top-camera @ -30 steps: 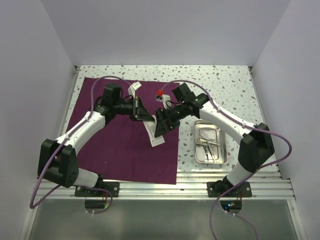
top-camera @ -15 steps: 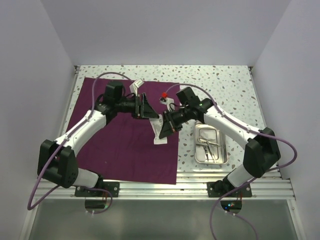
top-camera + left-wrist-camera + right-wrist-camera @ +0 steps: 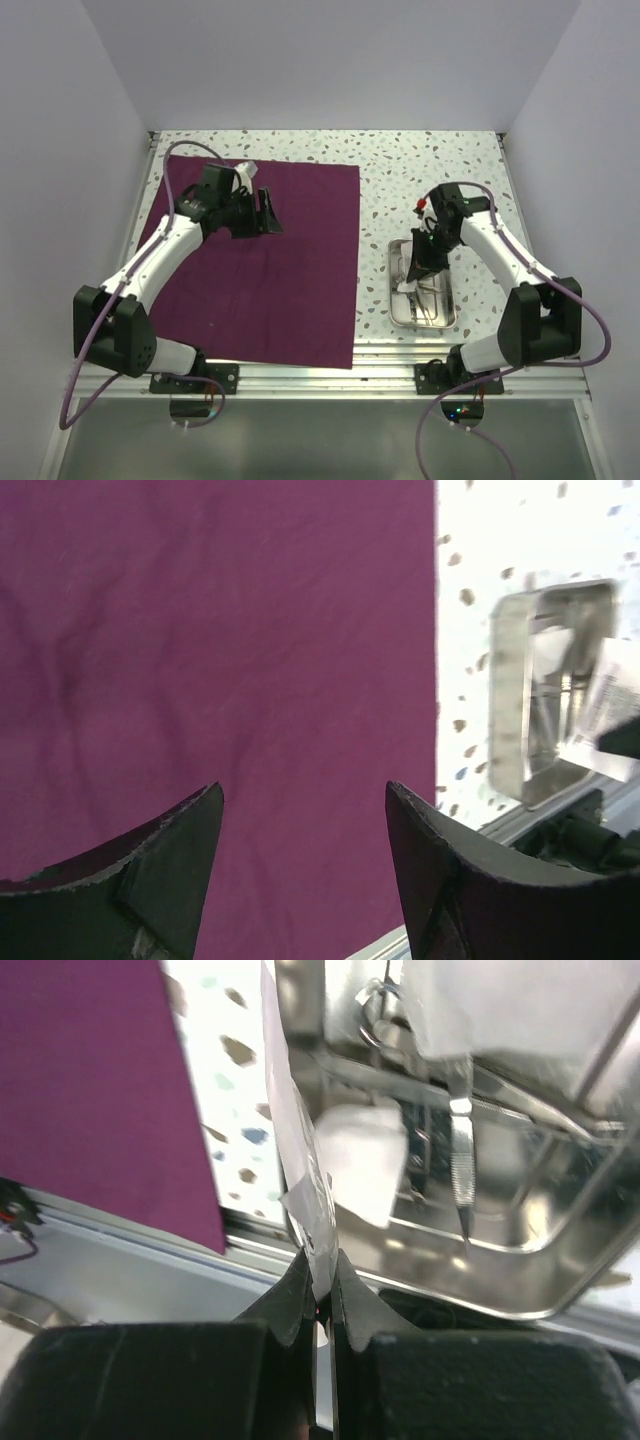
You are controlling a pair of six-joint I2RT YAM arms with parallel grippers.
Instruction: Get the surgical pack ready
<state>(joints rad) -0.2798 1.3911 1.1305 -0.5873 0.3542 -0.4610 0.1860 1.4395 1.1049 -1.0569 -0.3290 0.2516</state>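
L jaws apart over maroon cloth (image 3: 220,630), steel tray (image 3: 506,705) at R, white packet (image 3: 612,705) over tray

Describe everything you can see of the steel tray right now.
The tray is a small shiny rectangular metal dish with rounded corners and a raised rim, flat on the speckled table, right of the maroon cloth and apart from it. Inside lie thin metal instruments and a white pad. The right gripper, shut on a thin white sheet, hangs over it.
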